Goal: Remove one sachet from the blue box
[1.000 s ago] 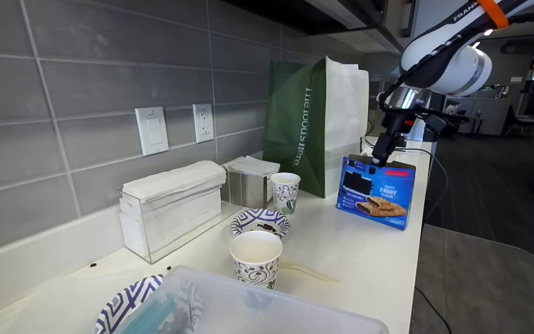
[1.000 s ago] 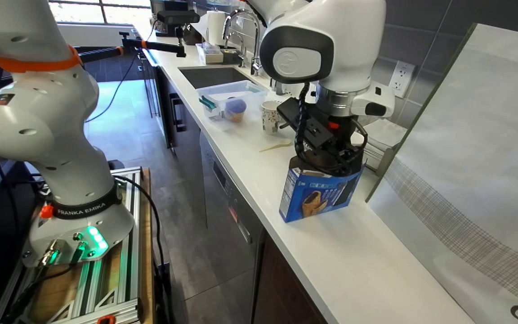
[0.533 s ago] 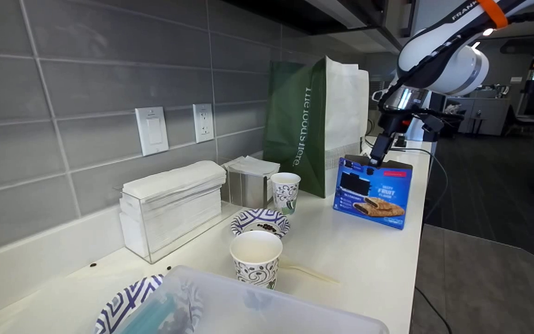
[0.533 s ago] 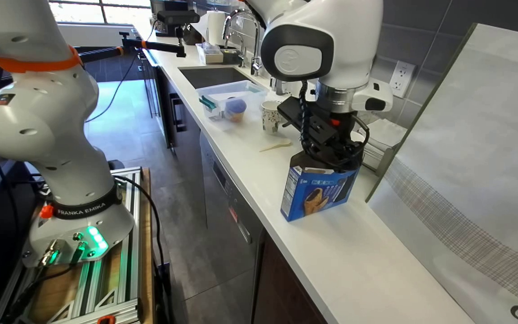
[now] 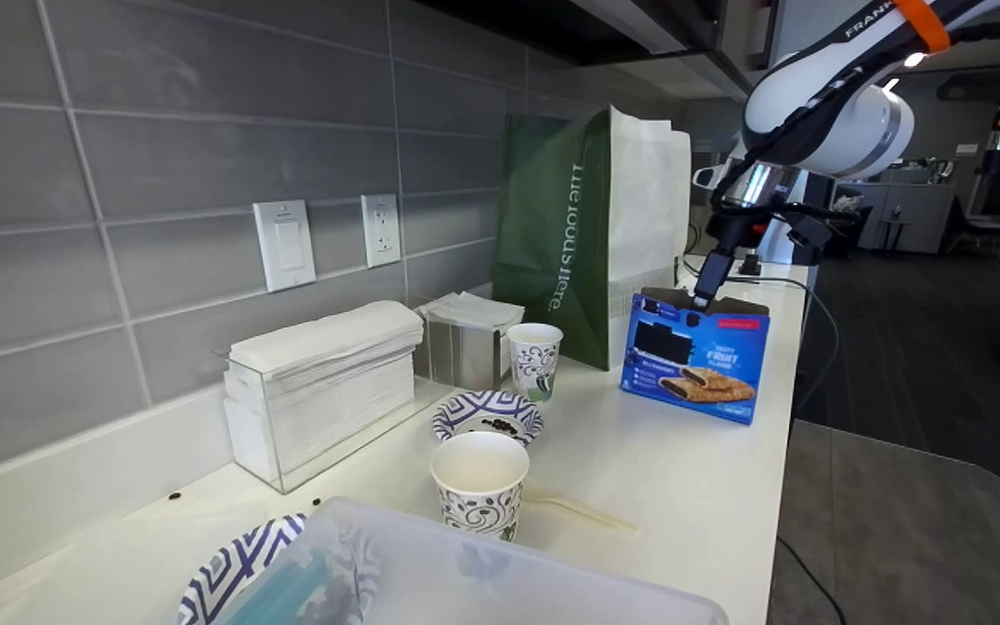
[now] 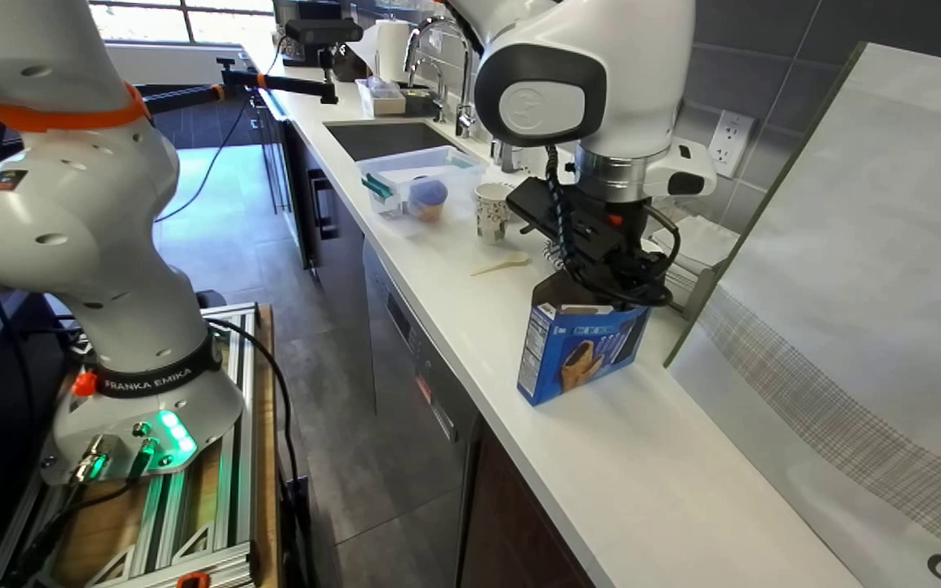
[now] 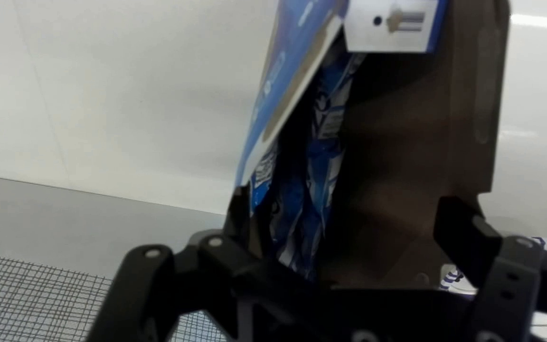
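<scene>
- On the worktop point(image 5: 639, 469), near its edge, the blue box point(image 5: 695, 360) stands with its top already open; that much of the job is done.
- At that opening my gripper point(image 7: 349, 209) hangs at a slant, its fingers point(image 7: 463, 237) spread wide, and I see nothing held between them.
- Inside the blue box, the wrist view shows me several sachets point(image 7: 325, 161) packed together, gathered toward the printed panel point(image 7: 280, 66) rather than the dark brown flap point(image 7: 473, 109); how many, the shadow hides.
- None that I can make out is clear of the rim, so I judge the removal itself not yet begun.
- What is left, as I reckon it: settle on one sachet, get a finger on either side of it, close, and draw it up and out.
- One finger lies by the edge of the printed panel, and I can't tell whether it is inside or outside the blue box; if outside, closing would likely catch cardboard as well.
</scene>
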`<action>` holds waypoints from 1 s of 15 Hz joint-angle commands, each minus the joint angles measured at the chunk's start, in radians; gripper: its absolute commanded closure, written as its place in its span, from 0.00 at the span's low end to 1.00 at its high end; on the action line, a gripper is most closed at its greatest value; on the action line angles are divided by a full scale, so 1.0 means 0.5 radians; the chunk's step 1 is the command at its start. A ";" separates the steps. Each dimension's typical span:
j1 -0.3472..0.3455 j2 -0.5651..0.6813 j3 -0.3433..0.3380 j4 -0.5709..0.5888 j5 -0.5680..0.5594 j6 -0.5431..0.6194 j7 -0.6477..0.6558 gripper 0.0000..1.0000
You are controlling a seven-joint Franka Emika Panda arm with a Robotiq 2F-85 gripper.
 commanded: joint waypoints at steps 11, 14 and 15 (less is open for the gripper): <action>-0.001 0.022 0.008 0.053 0.014 0.047 -0.065 0.59; 0.003 0.033 0.011 0.042 0.036 0.060 -0.066 0.57; 0.004 0.036 0.013 0.039 0.046 0.060 -0.069 0.59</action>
